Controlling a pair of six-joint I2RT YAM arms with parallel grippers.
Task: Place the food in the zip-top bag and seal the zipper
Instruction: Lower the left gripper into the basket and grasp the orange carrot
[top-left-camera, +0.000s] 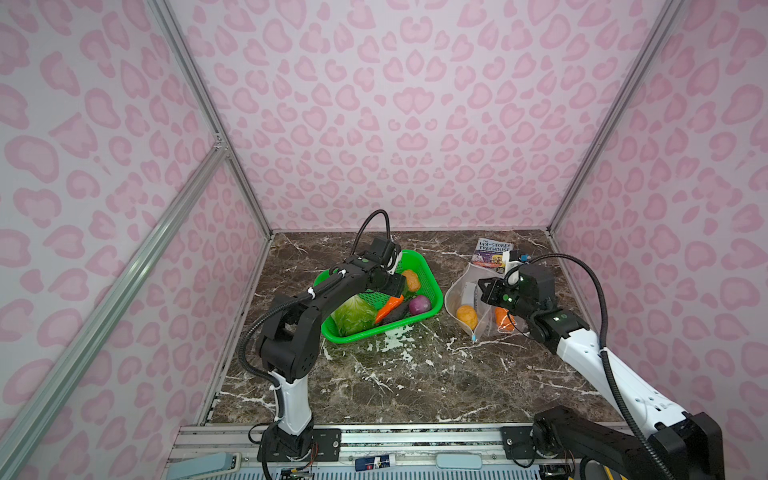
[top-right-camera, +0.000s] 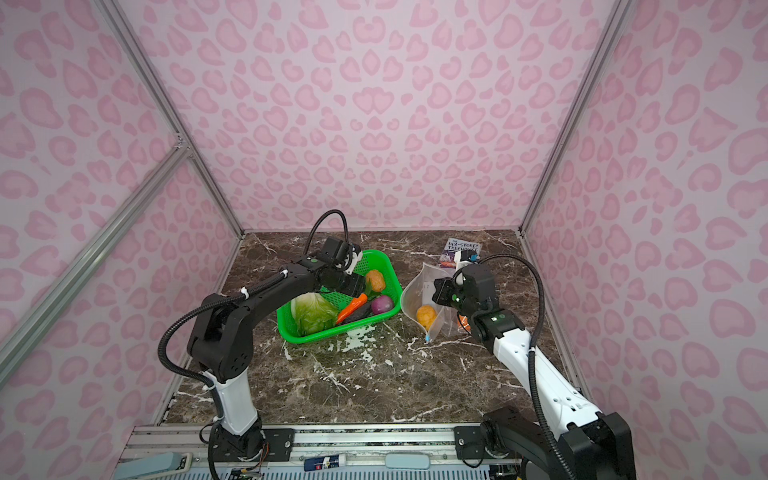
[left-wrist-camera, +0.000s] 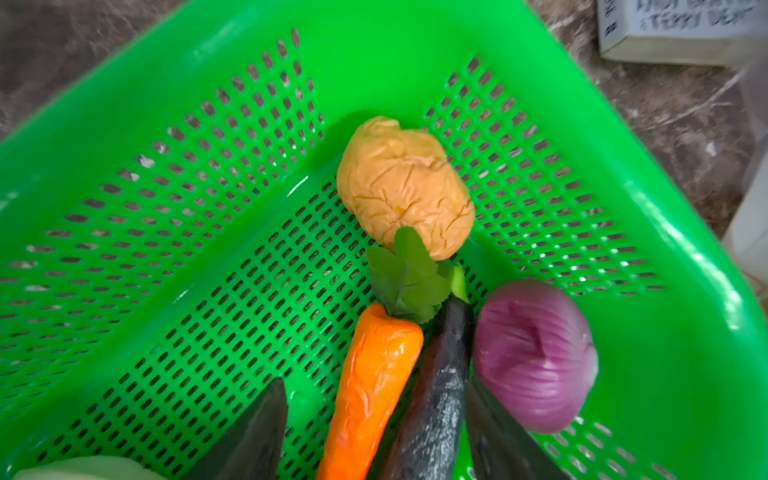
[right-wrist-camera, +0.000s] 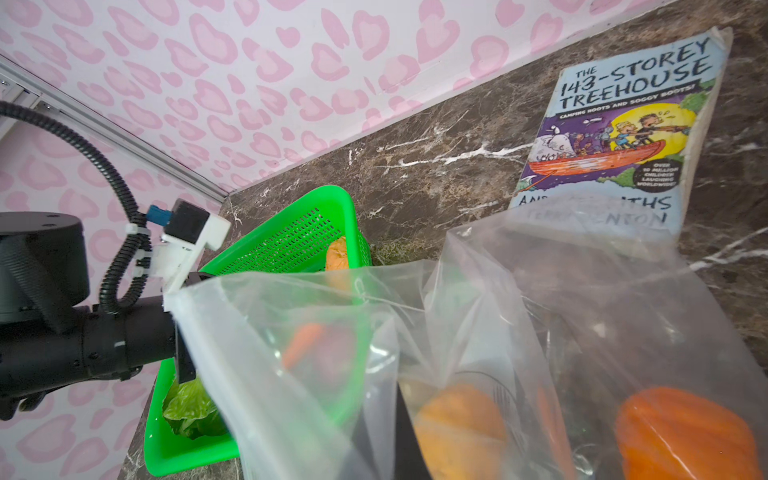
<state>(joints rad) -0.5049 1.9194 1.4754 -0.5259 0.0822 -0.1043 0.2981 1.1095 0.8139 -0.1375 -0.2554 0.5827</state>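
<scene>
green basket (top-left-camera: 374, 330): 5 food pieces (top-left-camera: 411, 280) | zip-top bag (top-left-camera: 457, 291): 2 | left hand (left-wrist-camera: 372, 388) agape | right hand (top-left-camera: 484, 293) pinching bag

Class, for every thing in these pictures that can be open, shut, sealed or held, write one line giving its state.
Clear crinkly plastic zip-top bag, mouth open and held up, a tan potato and an orange pumpkin inside.
Thin zipper strip with blue slider, unsealed.
Green plastic mesh basket, upright, vegetables inside.
Paperback book, closed, lying flat.
Left gripper, open over the orange carrot and dark eggplant.
Right gripper, shut on the bag's edge.
</scene>
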